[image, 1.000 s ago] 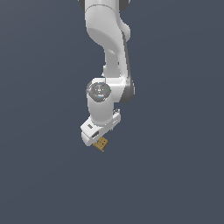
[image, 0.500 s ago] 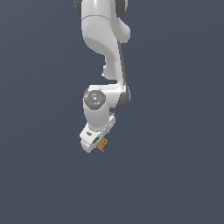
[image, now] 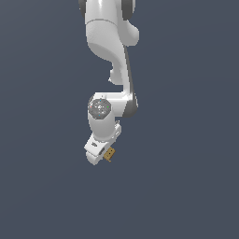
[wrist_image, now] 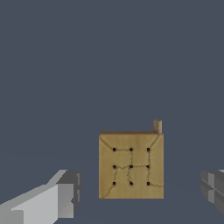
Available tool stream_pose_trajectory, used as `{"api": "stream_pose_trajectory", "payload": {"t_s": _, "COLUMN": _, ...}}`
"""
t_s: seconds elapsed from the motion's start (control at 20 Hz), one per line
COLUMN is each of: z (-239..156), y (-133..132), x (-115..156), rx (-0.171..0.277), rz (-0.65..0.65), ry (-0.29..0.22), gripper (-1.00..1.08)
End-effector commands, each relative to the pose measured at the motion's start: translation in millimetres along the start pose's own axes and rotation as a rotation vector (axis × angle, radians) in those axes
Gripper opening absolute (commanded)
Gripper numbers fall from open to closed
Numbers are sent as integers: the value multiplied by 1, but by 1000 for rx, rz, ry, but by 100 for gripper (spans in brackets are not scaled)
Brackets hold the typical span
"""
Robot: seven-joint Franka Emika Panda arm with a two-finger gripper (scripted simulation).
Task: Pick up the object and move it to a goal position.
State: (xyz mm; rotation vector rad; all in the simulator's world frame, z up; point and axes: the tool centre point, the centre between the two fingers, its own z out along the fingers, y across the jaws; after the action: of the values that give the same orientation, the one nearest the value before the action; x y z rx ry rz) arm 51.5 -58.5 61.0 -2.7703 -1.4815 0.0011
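A: Which step does the arm appear to be on?

B: By the look of it, the approach before the grasp; in the wrist view the object (wrist_image: 131,165), a flat tan-brown block scored into squares with dark dots, sits between the two fingertips (wrist_image: 65,199), and neither touches it; there is bare grey ground on either side of the block, so the fingers are spread wide and pinch nothing.

A: And the exterior view?

B: There the gripper (image: 103,156) hangs tilted at the end of the white arm (image: 109,46); the object (image: 109,154) shows as a small tan patch right at the gripper's tip, on the exterior view's right of the white hand; whether it lies on the ground or is already off it cannot be told from that view, since the background is one flat grey.

A: What does the next move call for?

B: Judging from the gap, the fingers need to come level with the block's sides and then close evenly on it; the block is thin, so the pads must sit low enough to catch its edges; only after that comes the lift and the carry to the goal.

A: Is the goal visible?

B: No marker shows in either view; its place cannot be told.

A: Anything in the way?

B: Nothing else appears around the block; the likelier trouble is a shallow grip slipping off so flat a piece.
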Motion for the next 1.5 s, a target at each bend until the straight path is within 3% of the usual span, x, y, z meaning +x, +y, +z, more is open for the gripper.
{"api": "stream_pose_trajectory", "payload": {"t_s": 0.0, "z": 1, "y": 0, "x": 0, "rx": 0, "rz": 0, "ry": 0, "gripper": 100}}
{"api": "stream_pose_trajectory", "payload": {"t_s": 0.8, "z": 50, "y": 0, "x": 0, "rx": 0, "rz": -5, "ry": 0, "gripper": 100}}
{"api": "stream_pose_trajectory", "payload": {"t_s": 0.85, "z": 50, "y": 0, "x": 0, "rx": 0, "rz": -5, "ry": 0, "gripper": -100}}
{"api": "stream_pose_trajectory", "payload": {"t_s": 1.45, "z": 49, "y": 0, "x": 0, "rx": 0, "rz": -5, "ry": 0, "gripper": -100}}
